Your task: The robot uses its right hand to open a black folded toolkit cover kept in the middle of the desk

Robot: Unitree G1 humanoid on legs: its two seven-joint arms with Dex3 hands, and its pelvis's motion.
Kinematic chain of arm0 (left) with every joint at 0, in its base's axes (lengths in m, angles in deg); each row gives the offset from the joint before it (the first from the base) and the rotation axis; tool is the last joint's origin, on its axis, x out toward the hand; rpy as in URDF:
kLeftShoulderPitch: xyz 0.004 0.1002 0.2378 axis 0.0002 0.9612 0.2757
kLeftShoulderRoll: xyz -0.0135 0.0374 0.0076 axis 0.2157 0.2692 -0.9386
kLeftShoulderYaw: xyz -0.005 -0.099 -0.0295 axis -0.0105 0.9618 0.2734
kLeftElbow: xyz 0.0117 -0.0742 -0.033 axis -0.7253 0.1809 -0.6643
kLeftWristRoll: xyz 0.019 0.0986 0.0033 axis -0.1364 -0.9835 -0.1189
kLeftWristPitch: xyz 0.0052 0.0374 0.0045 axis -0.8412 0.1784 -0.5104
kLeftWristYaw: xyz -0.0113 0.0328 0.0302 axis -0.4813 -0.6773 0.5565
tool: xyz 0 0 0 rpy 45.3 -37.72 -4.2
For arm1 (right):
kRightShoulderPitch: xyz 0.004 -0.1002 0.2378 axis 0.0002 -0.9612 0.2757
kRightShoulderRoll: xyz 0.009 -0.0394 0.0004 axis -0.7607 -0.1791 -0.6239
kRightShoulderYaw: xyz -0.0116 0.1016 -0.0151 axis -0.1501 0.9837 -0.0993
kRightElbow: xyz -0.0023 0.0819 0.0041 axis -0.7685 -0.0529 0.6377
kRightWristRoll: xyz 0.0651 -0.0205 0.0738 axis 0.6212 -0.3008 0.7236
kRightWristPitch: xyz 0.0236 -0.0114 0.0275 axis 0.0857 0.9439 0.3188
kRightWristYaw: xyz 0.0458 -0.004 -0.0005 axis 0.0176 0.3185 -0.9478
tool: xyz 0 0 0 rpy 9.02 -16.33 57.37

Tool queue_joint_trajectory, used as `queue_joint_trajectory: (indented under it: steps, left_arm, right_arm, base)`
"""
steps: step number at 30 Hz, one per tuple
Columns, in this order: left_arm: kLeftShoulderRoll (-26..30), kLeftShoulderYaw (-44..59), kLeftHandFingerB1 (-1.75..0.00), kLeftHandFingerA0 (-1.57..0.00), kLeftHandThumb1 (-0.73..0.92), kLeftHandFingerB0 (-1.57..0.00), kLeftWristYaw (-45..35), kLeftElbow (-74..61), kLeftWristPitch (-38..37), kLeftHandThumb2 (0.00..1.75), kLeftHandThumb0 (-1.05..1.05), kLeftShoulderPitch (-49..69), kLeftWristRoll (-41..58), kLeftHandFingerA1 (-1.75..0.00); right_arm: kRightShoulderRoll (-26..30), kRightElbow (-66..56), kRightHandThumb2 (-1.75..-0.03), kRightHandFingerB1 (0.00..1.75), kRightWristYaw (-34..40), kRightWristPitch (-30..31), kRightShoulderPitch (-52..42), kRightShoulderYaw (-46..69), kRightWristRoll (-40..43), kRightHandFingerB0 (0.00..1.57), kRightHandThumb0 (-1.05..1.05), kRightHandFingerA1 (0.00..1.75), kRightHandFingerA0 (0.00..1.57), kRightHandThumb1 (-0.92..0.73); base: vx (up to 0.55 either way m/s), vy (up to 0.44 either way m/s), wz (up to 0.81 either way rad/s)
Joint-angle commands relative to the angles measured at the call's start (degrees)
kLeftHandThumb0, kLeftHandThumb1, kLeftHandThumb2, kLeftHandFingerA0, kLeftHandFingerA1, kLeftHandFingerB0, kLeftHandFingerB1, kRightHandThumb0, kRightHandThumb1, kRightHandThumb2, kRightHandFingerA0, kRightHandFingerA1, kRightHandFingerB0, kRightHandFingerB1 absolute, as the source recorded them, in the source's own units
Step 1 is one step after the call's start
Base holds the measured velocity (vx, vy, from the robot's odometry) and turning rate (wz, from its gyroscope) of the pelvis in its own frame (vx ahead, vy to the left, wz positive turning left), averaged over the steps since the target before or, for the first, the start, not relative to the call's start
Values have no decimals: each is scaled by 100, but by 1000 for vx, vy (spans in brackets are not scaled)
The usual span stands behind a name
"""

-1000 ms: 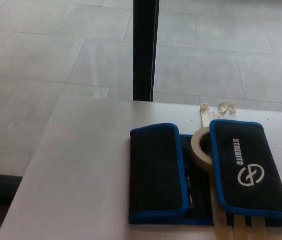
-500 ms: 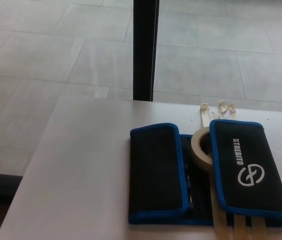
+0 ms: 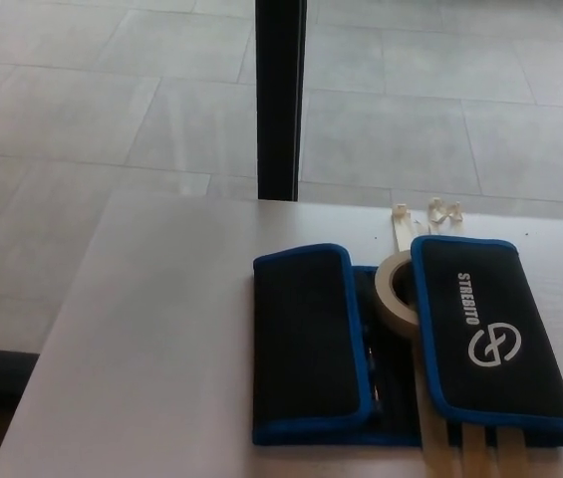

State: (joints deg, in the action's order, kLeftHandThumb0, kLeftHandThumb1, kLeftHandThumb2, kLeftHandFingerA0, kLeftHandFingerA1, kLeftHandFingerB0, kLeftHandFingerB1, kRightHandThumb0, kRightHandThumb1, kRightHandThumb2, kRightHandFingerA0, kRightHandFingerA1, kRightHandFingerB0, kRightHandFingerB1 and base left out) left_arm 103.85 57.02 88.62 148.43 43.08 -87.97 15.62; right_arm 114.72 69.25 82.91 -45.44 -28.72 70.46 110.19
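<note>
A black toolkit cover with blue trim lies on the white desk, right of centre. Its left flap is folded over the middle, and its right flap, printed with a white logo, is folded in too. Between the two flaps a narrow strip of the inside shows. A roll of beige tape sits in that gap, leaning against the right flap. Neither of my hands shows in the head view.
White cable ties poke out from under the cover at its far edge and pale strips at its near edge. A black post stands behind the desk over a grey tiled floor. The desk's left edge runs diagonally.
The whole picture has shifted slightly left and up, so the camera moved. The toolkit cover, tape and ties lie as before.
</note>
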Motion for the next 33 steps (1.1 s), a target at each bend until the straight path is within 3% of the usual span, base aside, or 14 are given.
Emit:
queue_joint_trajectory:
  steps: [1, 2, 3, 4, 5, 6, 16, 17, 18, 20, 21, 22, 23, 33]
  left_arm:
    - [62, 119, -54, -59, 56, -59, 77, 62, -243, 57, -45, -5, 214, -72]
    - [68, 96, -53, -54, 56, -59, 69, 63, -234, 57, -46, -6, 197, -69]
    - [77, 93, -54, -56, 55, -59, 69, 61, -229, 57, -46, -10, 197, -70]
    - [87, 81, -53, -57, 56, -59, 82, 41, -187, 57, -46, -25, 191, -68]
    - [98, 63, -53, -58, 56, -59, 105, 32, -153, 57, -46, -46, 174, -69]
    - [106, 66, -53, -58, 56, -58, 86, 39, -170, 57, -47, -55, 180, -70]
    - [92, 75, -55, -63, 55, -61, 77, 36, -200, 56, -47, -85, 205, -75]
    - [95, 86, -55, -62, 55, -61, 69, 21, -176, 56, -48, -91, 223, -74]
    - [99, 87, -55, -63, 55, -61, 75, 12, -152, 56, -48, -105, 226, -75]
    - [111, 79, -55, -63, 55, -61, 99, 17, -138, 57, -48, -124, 218, -74]
    - [109, 75, -55, -61, 55, -60, 112, 12, -134, 57, -47, -126, 215, -74]
    - [107, 76, -55, -61, 55, -60, 113, 11, -140, 57, -47, -126, 217, -74]
    - [113, 80, -55, -60, 55, -60, 112, 35, -143, 56, -47, -133, 218, -72]
    - [122, 92, -55, -64, 55, -61, 122, 60, -155, 57, -46, -148, 238, -74]
  right_arm:
    - [-337, -2398, -58, 42, -480, -121, 52, -1402, -385, 57, -73, 81, 67, -56]
    - [-428, -2530, -82, 53, -573, -356, 145, -1646, -499, 58, -71, 67, 76, -40]
    - [-486, -2722, -57, 40, -545, -440, 185, -1941, -701, 64, -65, 52, 80, -52]
    - [-510, -2768, -57, 38, -526, -645, 186, -2214, -983, 59, -58, 50, 79, -54]
    - [-562, -2892, -80, 49, -545, -724, 190, -2453, -1141, 48, -56, 56, 62, -46]
    - [-575, -3238, -57, 35, -628, -567, 130, -2895, -1351, 47, -44, 42, 54, -58]
    - [-415, -4085, -58, 35, -1628, -1756, -680, -5187, -2606, 45, -55, 41, 46, -56]
    - [-333, -4087, -85, 46, -1624, -1805, -709, -5375, -2789, 34, -64, 54, 42, -47]
    - [-262, -3939, -58, 35, -1587, -2051, -702, -5601, -3058, 46, -55, 40, 48, -56]
    - [-190, -3769, -57, 35, -1728, -2197, -682, -5936, -3167, 46, -59, 39, 47, -57]
    - [-92, -3734, -87, 45, -1748, -2210, -682, -6189, -3383, 33, -67, 52, 43, -48]
    - [-6, -3715, -87, 45, -1776, -2234, -678, -6390, -3548, 33, -67, 52, 43, -48]
    - [9, -3715, -58, 35, -1810, -2289, -690, -6488, -3569, 45, -59, 39, 46, -58]
    - [381, -3233, -59, 35, -1576, -2721, -632, -7128, -4081, 45, -57, 51, 45, -58]
  base:
    - [0, 0, 9]
    - [0, 0, 8]
    - [0, 0, 0]
    - [0, 0, 0]
    - [0, 0, 0]
    - [0, 0, 0]
    - [0, 0, 0]
    - [0, 0, 0]
    - [0, 0, 0]
    - [0, 0, 0]
    - [0, 0, 0]
    - [0, 0, 0]
    - [0, 0, 0]
    - [0, 0, 0]
